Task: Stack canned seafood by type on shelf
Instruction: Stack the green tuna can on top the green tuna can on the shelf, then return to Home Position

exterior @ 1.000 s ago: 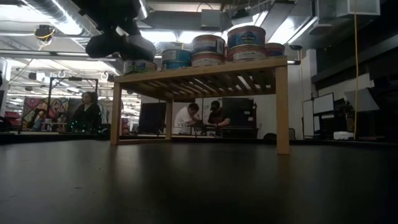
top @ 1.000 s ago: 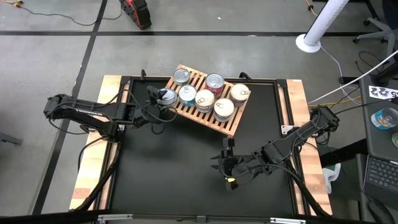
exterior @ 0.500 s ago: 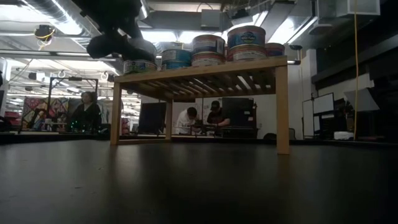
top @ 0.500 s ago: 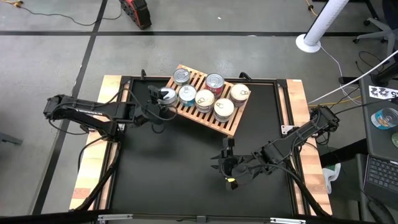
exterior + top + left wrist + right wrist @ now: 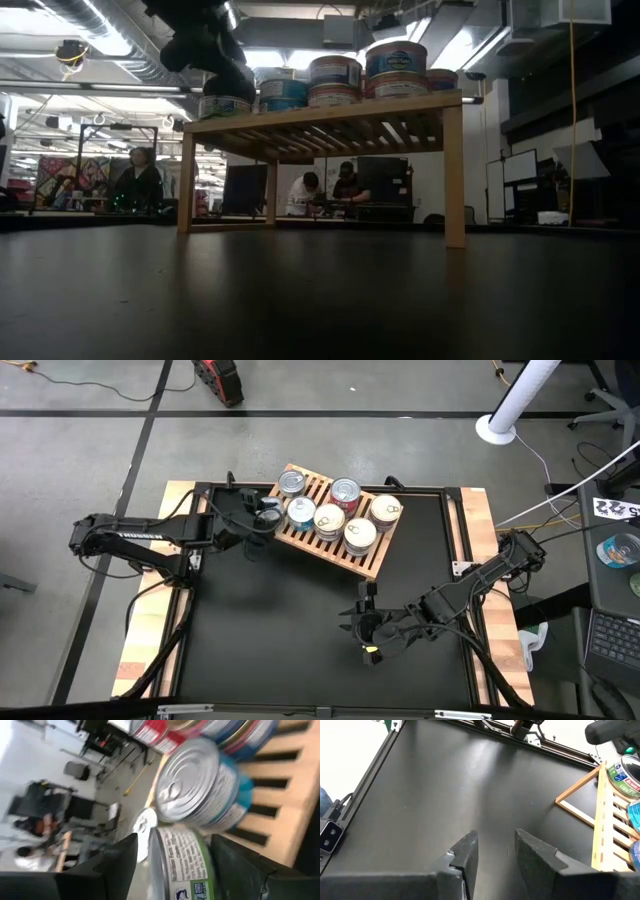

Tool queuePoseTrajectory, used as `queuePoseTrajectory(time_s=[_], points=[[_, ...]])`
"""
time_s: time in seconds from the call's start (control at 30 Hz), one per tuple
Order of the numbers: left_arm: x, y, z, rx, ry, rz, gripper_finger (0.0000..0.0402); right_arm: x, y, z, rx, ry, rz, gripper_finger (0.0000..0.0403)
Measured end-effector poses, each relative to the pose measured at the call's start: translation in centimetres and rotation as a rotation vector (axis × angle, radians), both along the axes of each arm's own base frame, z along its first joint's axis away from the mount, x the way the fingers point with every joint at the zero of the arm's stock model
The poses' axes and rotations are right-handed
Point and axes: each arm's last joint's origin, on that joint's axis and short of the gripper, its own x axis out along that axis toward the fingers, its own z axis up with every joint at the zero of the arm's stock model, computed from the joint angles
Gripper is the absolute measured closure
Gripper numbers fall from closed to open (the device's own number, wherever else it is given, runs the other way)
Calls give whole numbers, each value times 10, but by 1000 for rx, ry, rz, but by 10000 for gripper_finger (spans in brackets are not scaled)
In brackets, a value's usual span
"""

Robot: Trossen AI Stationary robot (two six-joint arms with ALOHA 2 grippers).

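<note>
Holding a green-label can (image 5: 182, 865) between wide fingers, my left gripper (image 5: 262, 517) sits at the shelf's (image 5: 345, 552) 9 o'clock edge; more than six tins on top. Right gripper (image 5: 366, 632) part-open, empty.

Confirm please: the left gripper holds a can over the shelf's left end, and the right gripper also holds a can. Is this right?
Not quite. The right gripper holds nothing: the right wrist view shows only bare table between its fingers. The rest is right: the left gripper holds a can over the left end of the shelf.

Grey concrete floor (image 5: 90, 460), a white pole base (image 5: 495, 428), bright ceiling lights (image 5: 265, 57).
</note>
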Motion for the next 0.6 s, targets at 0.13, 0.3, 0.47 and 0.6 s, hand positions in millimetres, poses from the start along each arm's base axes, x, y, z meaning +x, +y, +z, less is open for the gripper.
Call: queuePoseTrajectory(time_s=[0.13,0.3,0.47,0.6], points=[[0,-1,-1,-32,5,-32,153,0,0,0,0,0,0,276],[-3,-3,-5,-71,35,-13,153,0,0,0,-1,1,0,276],[-2,-9,-4,-90,3,-40,153,0,0,0,-1,2,0,276],[-4,-20,2,-127,-49,-65,153,-1,0,0,-4,4,1,276]])
